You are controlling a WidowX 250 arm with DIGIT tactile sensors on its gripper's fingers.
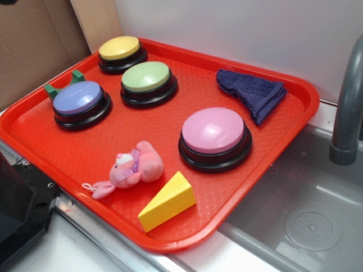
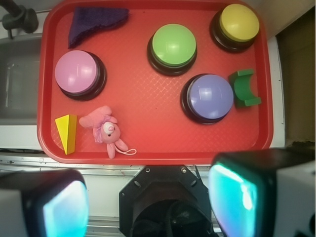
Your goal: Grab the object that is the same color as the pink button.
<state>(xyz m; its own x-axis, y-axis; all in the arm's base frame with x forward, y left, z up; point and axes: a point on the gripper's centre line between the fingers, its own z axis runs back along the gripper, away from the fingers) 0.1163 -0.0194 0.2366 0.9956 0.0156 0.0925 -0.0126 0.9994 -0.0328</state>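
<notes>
The small pink plush bunny lies on the red tray near its front edge, ears toward the tray rim; in the wrist view the bunny lies low and left with a thin cord loop. The pink button stands right of it, but above and left of it in the wrist view. My gripper hovers high above the tray's near edge, its two fingers wide apart with nothing between them. It is well apart from the bunny.
A yellow cheese wedge lies beside the bunny. Purple, green and yellow buttons, a green block and a dark blue cloth share the tray. A sink with a grey tap is right. The black robot base sits below.
</notes>
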